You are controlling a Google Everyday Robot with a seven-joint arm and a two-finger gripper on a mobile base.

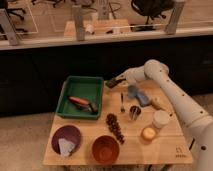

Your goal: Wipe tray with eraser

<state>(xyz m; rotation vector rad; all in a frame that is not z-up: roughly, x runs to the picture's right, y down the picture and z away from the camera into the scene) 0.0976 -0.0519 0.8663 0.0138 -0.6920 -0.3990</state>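
The green tray (70,107) sits on the left back part of the wooden table. An orange-red tool with a dark end (80,102) lies inside it. My gripper (111,83) hangs just above the tray's right rim near its back corner, on the white arm reaching in from the right. Its tip is dark and partly shut. I cannot make out the eraser apart from the dark fingers, so I cannot tell whether it sits between them.
Right of the tray lie blue-grey pads (136,94), a fork (122,102), a metal cup (134,111), a white cup (161,119) and a small orange dish (148,133). Dark grapes (115,127), a brown bowl (105,149) and a purple plate (72,132) sit in front.
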